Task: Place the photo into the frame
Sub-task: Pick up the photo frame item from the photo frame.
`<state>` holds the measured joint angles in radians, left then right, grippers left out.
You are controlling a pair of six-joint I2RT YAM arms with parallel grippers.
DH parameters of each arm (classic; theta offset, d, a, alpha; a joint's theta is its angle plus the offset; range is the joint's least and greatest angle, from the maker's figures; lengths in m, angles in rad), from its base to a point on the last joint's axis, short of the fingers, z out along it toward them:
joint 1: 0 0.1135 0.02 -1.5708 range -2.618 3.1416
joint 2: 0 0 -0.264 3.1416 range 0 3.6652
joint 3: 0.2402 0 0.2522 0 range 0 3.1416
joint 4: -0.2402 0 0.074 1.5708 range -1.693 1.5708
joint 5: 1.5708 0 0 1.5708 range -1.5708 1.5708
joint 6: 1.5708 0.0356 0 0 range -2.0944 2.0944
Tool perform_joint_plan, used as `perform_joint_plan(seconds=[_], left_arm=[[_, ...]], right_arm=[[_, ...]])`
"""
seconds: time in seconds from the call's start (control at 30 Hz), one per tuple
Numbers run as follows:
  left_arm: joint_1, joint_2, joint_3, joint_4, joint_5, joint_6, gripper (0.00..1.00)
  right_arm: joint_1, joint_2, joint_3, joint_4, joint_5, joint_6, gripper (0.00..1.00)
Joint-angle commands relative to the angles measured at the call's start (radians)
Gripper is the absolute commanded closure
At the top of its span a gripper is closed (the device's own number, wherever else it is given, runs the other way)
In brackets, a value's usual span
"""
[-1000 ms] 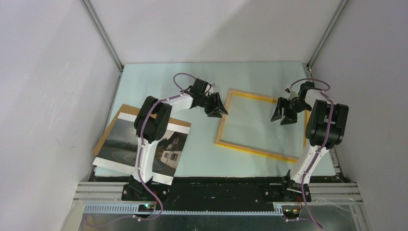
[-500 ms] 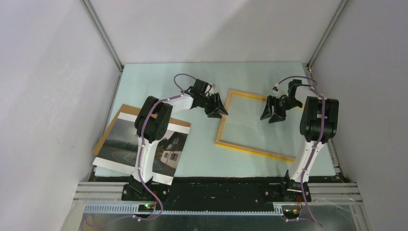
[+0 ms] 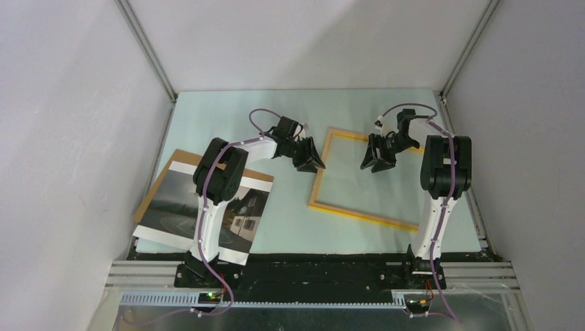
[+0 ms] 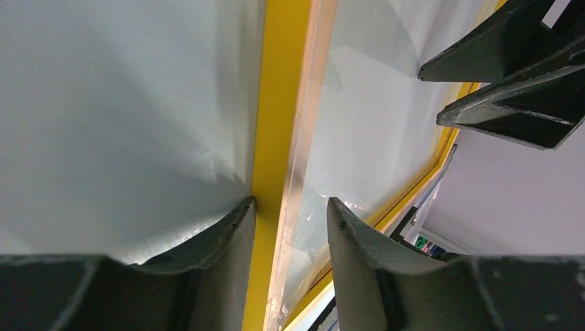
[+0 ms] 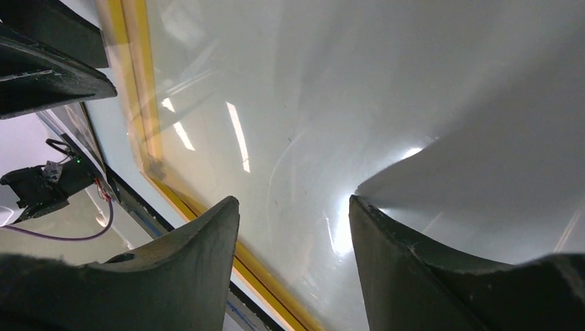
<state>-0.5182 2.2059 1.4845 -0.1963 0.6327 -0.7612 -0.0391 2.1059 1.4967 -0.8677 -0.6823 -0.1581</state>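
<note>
L gripper [image 3: 310,160]: jaws apart, straddling left rail of frame [image 3: 359,213]; rail sits between fingers, clamp not evident.
R gripper [image 3: 376,160]: jaws apart, empty, low over pane, inside far rail.
Frame: flat on worktop [image 3: 227,117], centre-right; long axis approx. L-R, skewed.
Photo [image 3: 172,207]: face-up on backing board [image 3: 160,181], near-left corner, partly under L arm, well apart from frame.
Photo lies left/near of both grippers. L arm nearer, so judged pick-up arm.
Photo not yet in frame.

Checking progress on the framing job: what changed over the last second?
The right gripper swung left, from the right side of the frame to above its pane, open and empty. The left gripper stayed at the frame's left edge; the photo stayed put.
</note>
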Motion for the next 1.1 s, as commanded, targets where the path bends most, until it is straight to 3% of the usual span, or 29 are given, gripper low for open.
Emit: perform_joint_plan(seconds=[0.0,0.43,0.57,0.67,1.07], left_arm=[[-0.006,-0.012,-0.008,0.018,0.003,-0.017,0.55],[-0.011,0.031,0.030,0.017,0.017,-0.025,0.69],[-0.012,0.042,0.035,0.019,0.013,-0.021,0.81],[-0.010,0.040,0.034,0.019,0.008,-0.012,0.97],[0.057,-0.012,-0.002,0.022,-0.011,0.031,1.00]], right_arm=[[0.035,0.026,0.053,-0.004,0.013,-0.022,0.37],[0.122,0.047,0.102,-0.010,0.006,-0.011,0.37],[0.119,0.023,0.095,-0.012,0.006,-0.014,0.36],[0.115,0.005,0.100,-0.022,0.007,-0.016,0.34],[0.049,-0.077,0.138,-0.081,0.018,-0.044,0.30]])
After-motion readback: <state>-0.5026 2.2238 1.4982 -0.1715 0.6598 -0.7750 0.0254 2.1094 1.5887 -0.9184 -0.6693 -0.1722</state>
